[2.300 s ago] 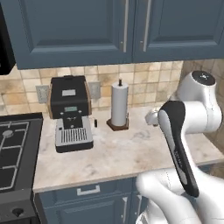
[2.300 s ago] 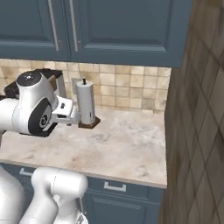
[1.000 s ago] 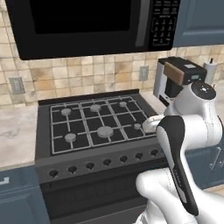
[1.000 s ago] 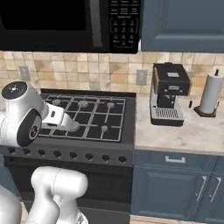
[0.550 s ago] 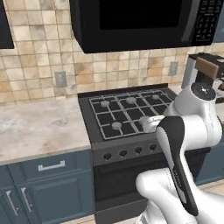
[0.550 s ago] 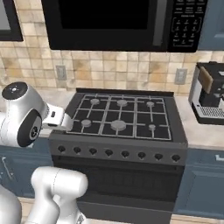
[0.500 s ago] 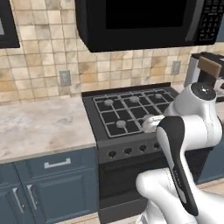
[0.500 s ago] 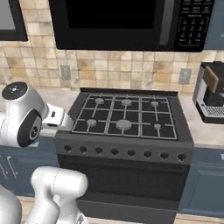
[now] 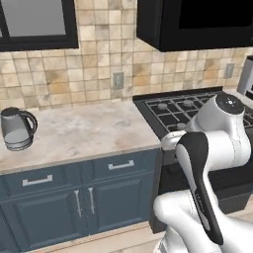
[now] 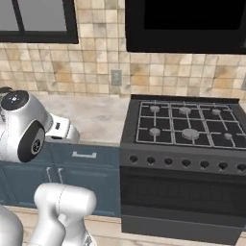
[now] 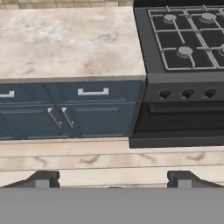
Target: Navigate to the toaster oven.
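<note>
Here the robot faces a stretch of marble counter [image 9: 84,131] with blue cabinets [image 9: 79,192] under it and a black gas stove [image 10: 185,158] just to the right. The counter and stove sit flush, side by side, against a tan tiled wall [image 9: 94,74] with a grey outlet [image 9: 117,80] on it. Above the stove hangs a black microwave [image 10: 185,24] (its face is plain dark from here), and a dark-framed window [image 9: 37,24] sits over the counter to the left.

A silver kettle [image 9: 17,128] stands upright on the counter's far left, well apart from the stove. At the right edge of the left base view a sliver of some silver and dark appliance [image 9: 246,74] shows beyond the stove; I cannot tell what it is.

The toaster oven is nowhere I can point to from this spot, so I cannot tell where it stands.

The white arm [image 9: 207,148] is folded up in front of the stove in the left base view, and its elbow [image 10: 21,125] sits low left in the right base view. In the hand view the gripper [image 11: 113,178] looks down at the cabinet fronts and the pale wood floor [image 11: 109,159]; its two dark fingertips [image 11: 41,178] stand far apart at the bottom, wide and holding nothing.
</note>
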You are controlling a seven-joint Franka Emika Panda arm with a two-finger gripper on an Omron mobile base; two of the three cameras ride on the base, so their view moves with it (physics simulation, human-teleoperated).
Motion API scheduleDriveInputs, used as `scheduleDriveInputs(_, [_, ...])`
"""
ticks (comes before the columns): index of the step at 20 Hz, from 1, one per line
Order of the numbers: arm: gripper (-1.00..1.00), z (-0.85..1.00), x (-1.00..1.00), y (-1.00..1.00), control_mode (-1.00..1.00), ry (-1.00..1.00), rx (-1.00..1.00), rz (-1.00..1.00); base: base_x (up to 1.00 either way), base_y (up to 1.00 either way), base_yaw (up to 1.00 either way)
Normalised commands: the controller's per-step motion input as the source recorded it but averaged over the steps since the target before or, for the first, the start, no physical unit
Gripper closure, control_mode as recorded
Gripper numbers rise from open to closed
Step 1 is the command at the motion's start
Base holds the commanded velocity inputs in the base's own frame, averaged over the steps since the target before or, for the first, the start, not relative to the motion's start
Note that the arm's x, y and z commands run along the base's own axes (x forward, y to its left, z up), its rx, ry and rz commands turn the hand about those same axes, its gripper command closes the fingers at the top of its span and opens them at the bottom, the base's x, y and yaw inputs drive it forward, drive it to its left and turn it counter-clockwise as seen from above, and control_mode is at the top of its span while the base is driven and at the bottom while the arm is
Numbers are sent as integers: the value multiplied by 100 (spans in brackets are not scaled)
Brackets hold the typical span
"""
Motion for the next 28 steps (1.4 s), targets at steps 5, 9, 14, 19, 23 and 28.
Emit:
scheduleDriveInputs(5, [-100, 0, 0, 0, 100, 0, 0, 0, -21, 100, -1])
scheduleDriveInputs(9, [-100, 0, 0, 0, 100, 0, 0, 0, -15, 100, -1])
scheduleDriveInputs(14, [-100, 0, 0, 0, 100, 0, 0, 0, -14, 100, 0])
scheduleDriveInputs(19, [-100, 0, 0, 0, 100, 0, 0, 0, -12, 100, -1])
scheduleDriveInputs(23, [-100, 0, 0, 0, 100, 0, 0, 0, -18, 100, 0])
scheduleDriveInputs(28, [-100, 0, 0, 0, 100, 0, 0, 0, -25, 100, 0])
